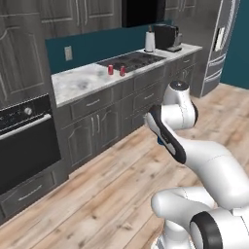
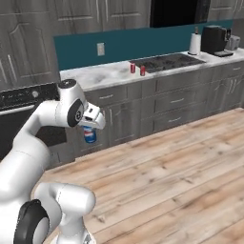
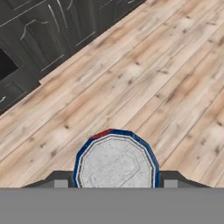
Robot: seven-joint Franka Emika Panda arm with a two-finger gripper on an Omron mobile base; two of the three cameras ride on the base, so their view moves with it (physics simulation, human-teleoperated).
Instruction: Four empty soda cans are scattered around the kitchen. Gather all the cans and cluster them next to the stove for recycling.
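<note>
Now pincer [image 2: 90, 135] clamps blue can [image 2: 89, 136] above wood floor [image 2: 167, 167].

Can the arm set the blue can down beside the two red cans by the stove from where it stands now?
Probably not yet. The gripper holds the blue can out over the wood floor, well short of the counter; the red cans beside the stove look beyond reach.

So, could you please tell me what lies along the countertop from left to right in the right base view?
Wall outlet above the counter → two red soda cans → stove → white paper-towel roll → black coffee machine.
</note>
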